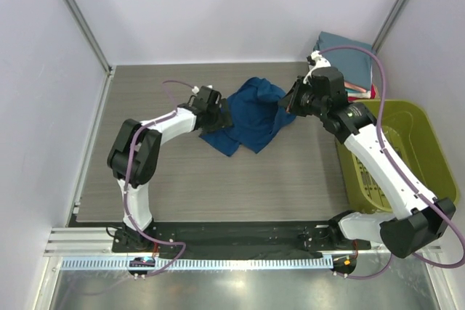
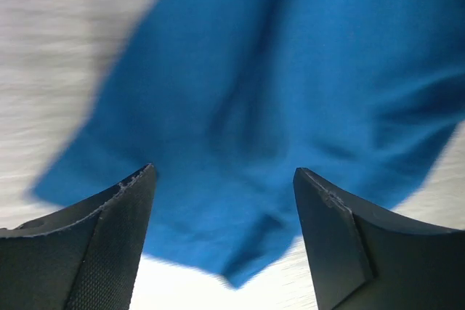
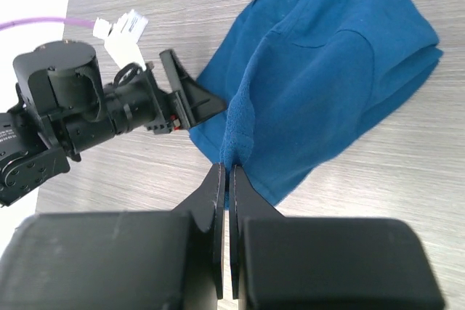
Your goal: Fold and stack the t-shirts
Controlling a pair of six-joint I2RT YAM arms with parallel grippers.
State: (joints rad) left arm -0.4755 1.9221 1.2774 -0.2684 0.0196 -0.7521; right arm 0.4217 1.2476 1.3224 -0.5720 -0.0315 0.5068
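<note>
A blue t-shirt (image 1: pixel 251 115) lies crumpled on the grey table; no print shows on it. My right gripper (image 3: pixel 227 172) is shut on a fold of the blue t-shirt (image 3: pixel 320 70) and holds that edge up, at the shirt's right side (image 1: pixel 290 99). My left gripper (image 2: pixel 225 172) is open over the shirt's left edge (image 2: pixel 276 92), its fingers (image 2: pixel 116 223) astride the cloth without pinching it; in the top view it sits at the shirt's left (image 1: pixel 218 110). Folded shirts (image 1: pixel 345 59) in slate-teal, coral, white and red are stacked at the back right.
An olive-green plastic basket (image 1: pixel 429 136) stands at the right of the table, under my right arm. The left arm's wrist (image 3: pixel 80 99) shows in the right wrist view. White walls close in the table on three sides.
</note>
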